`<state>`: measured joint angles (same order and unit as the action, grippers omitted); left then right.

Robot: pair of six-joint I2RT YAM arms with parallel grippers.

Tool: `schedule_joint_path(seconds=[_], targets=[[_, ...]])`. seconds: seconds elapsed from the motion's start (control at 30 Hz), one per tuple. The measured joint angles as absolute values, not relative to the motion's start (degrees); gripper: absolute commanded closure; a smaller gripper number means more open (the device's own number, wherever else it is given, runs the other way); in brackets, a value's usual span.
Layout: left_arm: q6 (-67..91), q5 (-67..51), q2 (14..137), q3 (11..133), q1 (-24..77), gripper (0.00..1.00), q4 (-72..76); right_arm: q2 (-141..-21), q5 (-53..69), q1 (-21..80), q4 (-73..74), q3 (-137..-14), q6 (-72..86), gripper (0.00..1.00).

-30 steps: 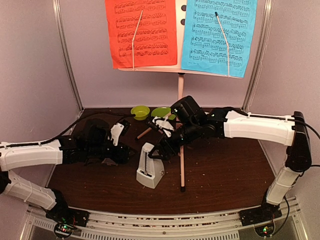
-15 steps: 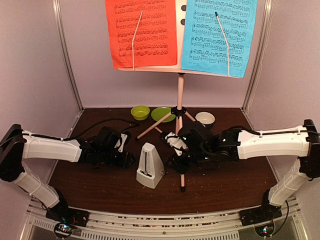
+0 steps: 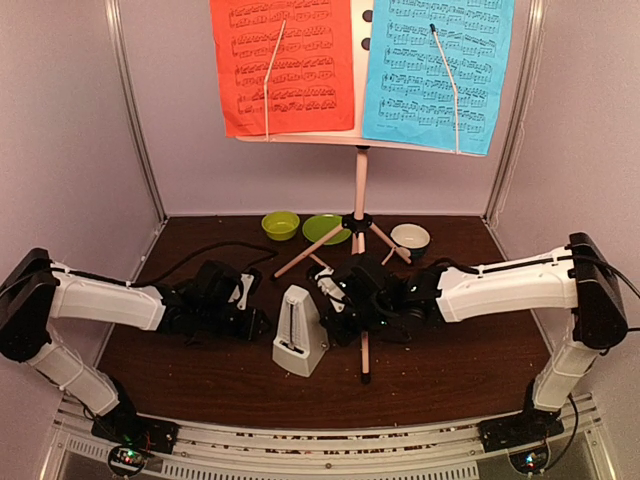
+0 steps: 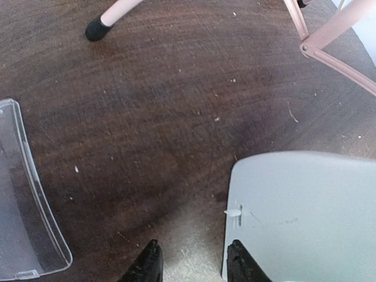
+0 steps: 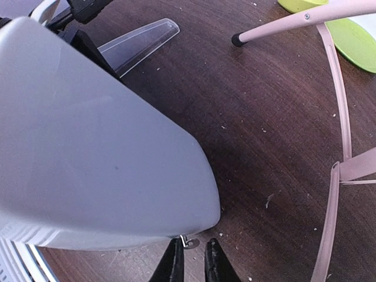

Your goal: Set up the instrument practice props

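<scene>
Two claws: both are down low, one on each side of the metronome (image 3: 300, 335), which stands upright near the middle of the desk's (image 3: 460, 360) near edge, a touch left of centre.
Music stand (image 3: 359, 190): upright behind it toward the far edge, with the red page (image 3: 285, 65) and cyan page (image 3: 435, 70) side by side on its shelf. I reckon that part's sorted.
Clear cover (image 4: 23, 194): it's off and lying flat on the desk toward the left edge, just beside the left claw.
Left claw (image 4: 195, 264): fingers apart with only bare desk between them, and the white side of the metronome is right next to one tip.
Right claw (image 5: 192, 261): tips nearly together with a thin slit, right under a small metal tab (image 5: 188, 241) at the metronome's bottom edge. Can't tell if they're pinching it.
Arm pose: both forearms reach out low and nearly level with the desk, wrists turned in toward the metronome.
Step tip: my guess is the metronome is the bit left to do. I'd go slow and use the left claw as a brace without shoving, since that tall shape looks tippy. Also mind the stand leg (image 3: 364, 355) right by the right wrist.
</scene>
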<state>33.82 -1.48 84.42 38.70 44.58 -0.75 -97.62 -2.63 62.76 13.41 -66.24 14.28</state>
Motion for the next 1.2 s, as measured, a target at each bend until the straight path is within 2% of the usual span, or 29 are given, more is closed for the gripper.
schedule_joint_path(seconds=[0.3, 0.37, 0.5, 0.67, 0.8, 1.2], targets=[[33.8, -4.5, 83.8, 37.4, 45.9, 0.63, 0.4, -101.1, -2.6, 62.5, 12.1, -69.6, 12.7, 0.82], [33.8, -5.0, 83.3, 36.8, 46.0, 0.62, 0.6, -101.2, -2.6, 62.3, 12.1, -69.9, 12.3, 0.76], [33.5, -5.4, 80.9, 35.9, 46.0, 0.61, 0.4, -100.8, -2.6, 62.1, 12.2, -69.7, 11.7, 0.56], [32.6, -4.9, 77.0, 35.9, 45.7, 0.58, 0.1, -94.7, -1.5, 62.0, 11.9, -66.0, 10.2, 0.34], [31.3, -5.0, 75.7, 35.9, 44.5, 0.57, -0.1, -89.7, 0.7, 62.0, 10.2, -63.9, 9.2, 0.25], [28.8, -6.4, 77.9, 39.3, 43.9, 0.57, 0.0, -93.8, 5.2, 63.2, 6.4, -68.1, 14.5, 0.28]])
